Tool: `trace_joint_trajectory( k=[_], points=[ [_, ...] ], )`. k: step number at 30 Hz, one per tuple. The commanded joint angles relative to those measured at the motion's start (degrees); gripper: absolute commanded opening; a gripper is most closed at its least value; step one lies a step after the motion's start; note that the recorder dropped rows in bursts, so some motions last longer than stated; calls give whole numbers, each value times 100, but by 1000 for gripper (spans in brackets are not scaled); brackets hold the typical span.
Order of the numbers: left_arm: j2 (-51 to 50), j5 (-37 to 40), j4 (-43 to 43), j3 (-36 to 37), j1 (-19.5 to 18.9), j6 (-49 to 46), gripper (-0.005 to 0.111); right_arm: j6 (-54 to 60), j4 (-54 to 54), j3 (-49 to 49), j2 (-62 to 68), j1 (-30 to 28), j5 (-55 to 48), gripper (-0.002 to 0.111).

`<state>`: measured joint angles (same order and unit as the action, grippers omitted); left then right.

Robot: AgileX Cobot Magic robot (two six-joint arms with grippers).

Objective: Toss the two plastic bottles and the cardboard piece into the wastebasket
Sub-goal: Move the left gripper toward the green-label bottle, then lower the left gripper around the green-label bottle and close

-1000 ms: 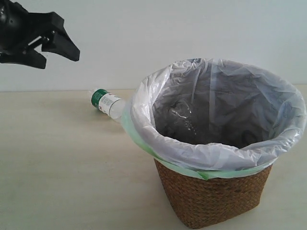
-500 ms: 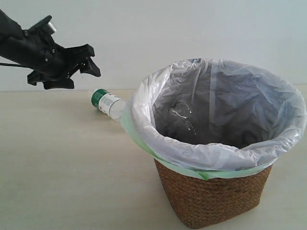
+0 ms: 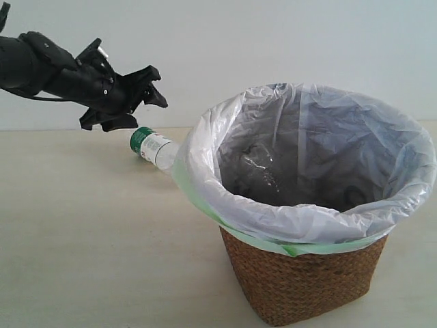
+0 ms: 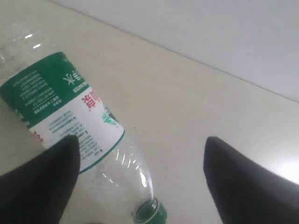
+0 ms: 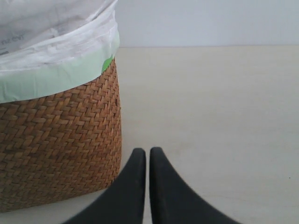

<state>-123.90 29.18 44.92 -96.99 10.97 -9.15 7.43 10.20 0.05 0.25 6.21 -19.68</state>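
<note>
The green-capped bottle (image 3: 151, 145) lies on the table, its cap end hidden behind the wastebasket (image 3: 300, 287). My left gripper (image 3: 147, 113) hovers open above its base end. In the left wrist view the bottle (image 4: 70, 107) lies slantwise, its neck and green cap (image 4: 150, 213) between the spread fingers (image 4: 243, 182) without touching them. A clear bottle-like shape (image 3: 259, 167) shows inside the bag; its cap is hidden. The cardboard piece is out of view. My right gripper (image 5: 147, 152) is shut on nothing, low beside the wicker wall (image 5: 56, 140).
The white-green bag (image 3: 205, 147) folds wide over the basket rim and overhangs the bottle. Pale tabletop (image 3: 89, 239) stretches left of and in front of the basket, with a plain wall behind.
My left gripper has swung right and down, from the upper left corner to above the bottle's base end. The bottle and the basket have not moved.
</note>
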Motion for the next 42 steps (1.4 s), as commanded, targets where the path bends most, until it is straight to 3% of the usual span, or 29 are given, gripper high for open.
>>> trace_joint_trajectory(
  k=[1,17,29,33,36,42],
  points=[
    [-217,7,46,-34,45,237,68,23,-38,-5,-25,-34,51,0],
    [-625,-42,28,-34,171,1113,68,23,-38,-5,-25,-34,51,0],
    [-963,-115,-13,-34,171,1263,68,23,-38,-5,-25,-34,51,0],
    [-963,90,-485,-34,160,1444,68,23,-38,-5,-25,-34,51,0],
    [-963,425,-1629,-34,149,2338,68,23,-38,-5,-25,-34,51,0],
    [-945,883,-1783,-34,33,2380,68,23,-38,-5,-25,-34,51,0]
  ],
)
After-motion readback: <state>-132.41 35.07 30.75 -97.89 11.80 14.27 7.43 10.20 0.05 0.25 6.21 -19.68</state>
